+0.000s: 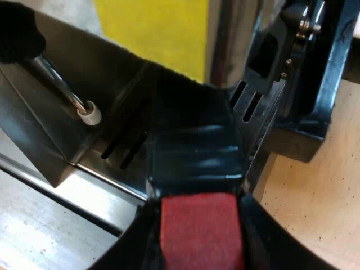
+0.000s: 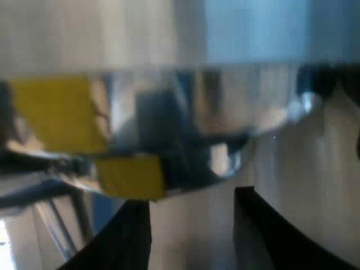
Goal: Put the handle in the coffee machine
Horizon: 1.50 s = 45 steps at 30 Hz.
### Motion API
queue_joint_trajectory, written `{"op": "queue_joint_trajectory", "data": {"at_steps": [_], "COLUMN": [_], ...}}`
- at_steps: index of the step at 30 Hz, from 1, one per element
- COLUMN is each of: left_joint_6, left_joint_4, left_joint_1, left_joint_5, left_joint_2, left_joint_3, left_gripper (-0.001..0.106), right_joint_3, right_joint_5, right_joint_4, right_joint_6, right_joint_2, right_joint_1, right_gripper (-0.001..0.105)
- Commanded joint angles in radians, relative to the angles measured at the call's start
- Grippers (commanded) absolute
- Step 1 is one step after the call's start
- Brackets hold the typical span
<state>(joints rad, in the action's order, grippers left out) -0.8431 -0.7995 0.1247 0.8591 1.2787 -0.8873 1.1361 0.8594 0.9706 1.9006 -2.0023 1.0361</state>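
- My left fingers (image 1: 136, 244) are clamped on the handle (image 1: 194, 146), one on either side of its near end.
- That near end is the red tip (image 1: 201, 230); it sits tight between the two black fingers.
- From there the glossy black grip runs away from me toward the front of the machine (image 1: 315, 84).
- The far end of the handle goes into shadow over the slotted metal tray (image 1: 121, 147). I cannot tell whether it is seated in the machine.
- A thin steam wand (image 1: 70, 93) with a pale tip slants down over the tray, near the handle but apart from it.
- A yellow panel (image 1: 154, 28) shows beyond the tray, on the far side of the handle.
- The machine's black base stands on the light wooden desk (image 1: 315, 191), which is flecked with dark specks.
- My right fingers (image 2: 264, 239) are spread with a clear gap between them and hold nothing.
- Just beyond them is a rounded, shiny metal part (image 2: 225, 129) with yellow patches mirrored in it. It is too blurred for me to say which part it is.
- The right fingers are near that metal but do not touch it.
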Motion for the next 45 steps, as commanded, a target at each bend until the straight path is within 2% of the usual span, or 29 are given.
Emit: {"op": "queue_joint_trajectory", "data": {"at_steps": [1, 4, 8, 19, 21, 23, 24, 26, 28, 34, 43, 45], "left_joint_6": [0.007, 0.007, 0.007, 0.007, 0.007, 0.007, 0.007, 0.003, 0.003, 0.003, 0.003, 0.003], "left_joint_4": [0.004, 0.001, -0.004, -0.004, -0.004, -0.009, -0.009, -0.012, -0.012, -0.018, -0.056, -0.058], "left_joint_1": [-0.002, -0.002, -0.002, -0.002, -0.002, -0.002, -0.002, -0.002, -0.002, -0.002, 0.039, 0.09], "left_joint_5": [0.089, 0.089, 0.089, 0.074, 0.074, 0.074, 0.074, 0.071, 0.055, 0.003, 0.006, 0.008], "left_joint_2": [-0.014, -0.014, -0.014, -0.014, -0.014, -0.014, -0.014, -0.014, -0.014, -0.014, -0.019, -0.043], "left_joint_3": [-0.017, -0.017, -0.017, -0.017, -0.017, -0.017, -0.017, -0.017, -0.017, -0.017, -0.017, -0.017], "left_gripper": [0.0, 0.0, 0.0, 0.0, 0.01, 0.031, 0.035, 0.056, 0.061, 0.061, 0.061, 0.061], "right_joint_3": [0.016, 0.018, 0.018, 0.026, 0.032, 0.044, 0.048, 0.058, 0.064, 0.071, 0.071, 0.071], "right_joint_5": [-0.034, -0.034, -0.034, -0.03, -0.03, -0.03, -0.028, -0.027, -0.027, -0.027, 0.021, 0.017], "right_joint_4": [0.044, 0.085, 0.134, 0.196, 0.209, 0.221, 0.223, 0.222, 0.222, 0.243, 0.304, 0.304], "right_joint_6": [0.056, 0.059, 0.103, 0.105, 0.104, 0.109, 0.111, 0.116, 0.116, 0.116, 0.166, 0.166], "right_joint_2": [0.002, 0.002, 0.002, 0.004, 0.004, 0.004, 0.004, 0.004, 0.004, 0.004, 0.017, 0.026], "right_joint_1": [-0.006, -0.01, -0.009, -0.009, -0.009, -0.009, -0.009, -0.009, -0.009, -0.009, -0.009, -0.009], "right_gripper": [0.037, 0.037, 0.037, 0.037, 0.037, 0.037, 0.037, 0.037, 0.037, 0.037, 0.037, 0.037]}}
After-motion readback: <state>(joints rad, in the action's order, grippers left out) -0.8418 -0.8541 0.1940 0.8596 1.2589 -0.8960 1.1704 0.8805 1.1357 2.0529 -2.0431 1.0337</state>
